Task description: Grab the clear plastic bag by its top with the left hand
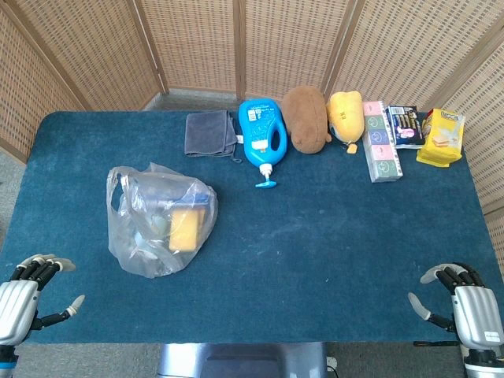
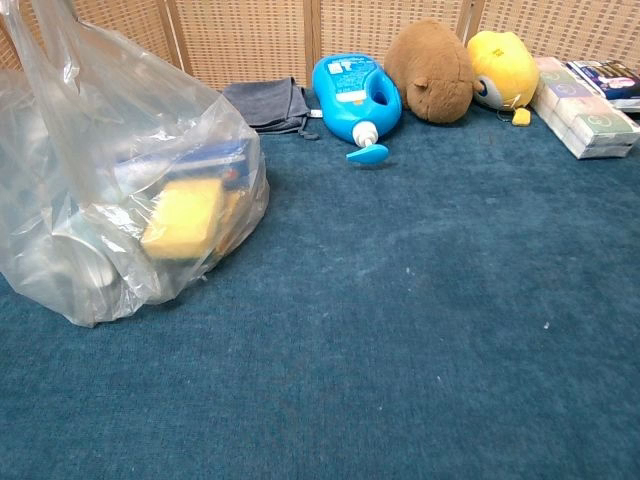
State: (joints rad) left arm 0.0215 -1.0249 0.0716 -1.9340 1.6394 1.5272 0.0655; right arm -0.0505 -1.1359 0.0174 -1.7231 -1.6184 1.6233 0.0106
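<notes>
The clear plastic bag (image 1: 160,219) stands on the left part of the blue table (image 1: 315,244), holding a yellow sponge (image 1: 185,227) and other items. Its handles rise at the upper left (image 1: 118,185). In the chest view the bag (image 2: 110,190) fills the left side, with the sponge (image 2: 182,218) inside. My left hand (image 1: 27,295) hovers above the near left table edge, fingers apart, holding nothing, well nearer than and left of the bag. My right hand (image 1: 465,303) hovers above the near right edge, also open. Neither hand shows in the chest view.
Along the far edge lie a grey cloth (image 1: 211,134), a blue pump bottle (image 1: 261,135), a brown plush (image 1: 306,118), a yellow plush (image 1: 346,115), a tissue pack (image 1: 380,142), a dark box (image 1: 406,126) and a yellow packet (image 1: 441,138). Wicker screens (image 1: 252,39) stand behind.
</notes>
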